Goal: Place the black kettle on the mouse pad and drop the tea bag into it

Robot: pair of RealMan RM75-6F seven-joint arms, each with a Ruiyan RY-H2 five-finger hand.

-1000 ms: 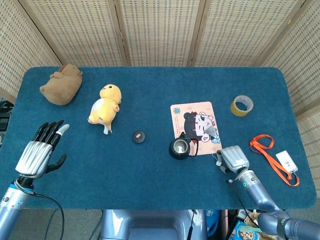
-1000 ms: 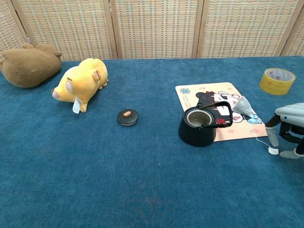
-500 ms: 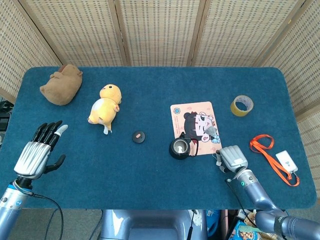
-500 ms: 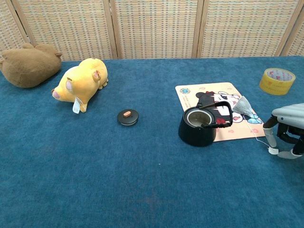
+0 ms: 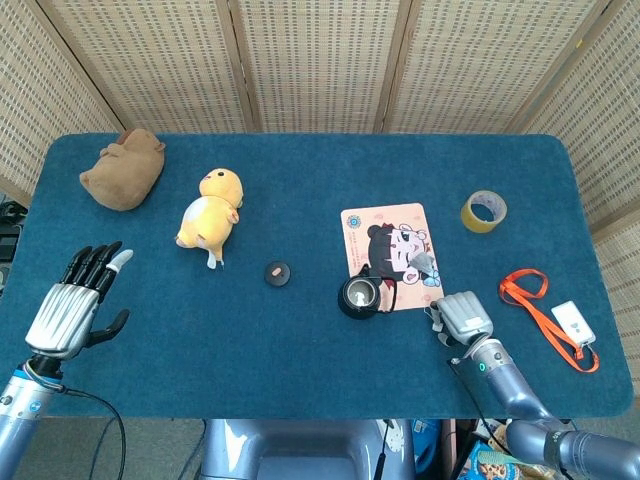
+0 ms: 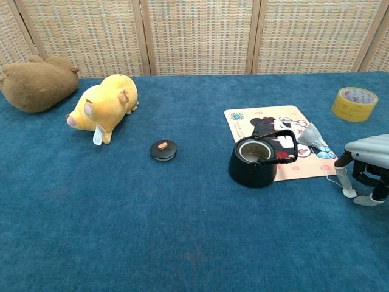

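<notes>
One blue tabletop (image 5: 300,350) carries everything. The mouse pad (image 5: 388,232) lies right of centre; the black kettle (image 6: 255,161), lid off, sits overlapping the pad's near-left corner. The tea bag (image 6: 311,136) rests on the pad's right edge, its string trailing to the right hand (image 6: 366,168), whose fingers (image 6: 347,181) curl down toward the tag. The left hand (image 5: 72,305) hovers at the tabletop's left, fingers spread, holding nothing.

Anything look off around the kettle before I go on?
Yes. The black kettle sits only partly on the mouse pad, overhanging its near left corner onto the cloth. Its lid lies apart to the left. The tea bag rests on the pad's right edge, not in the kettle.
</notes>
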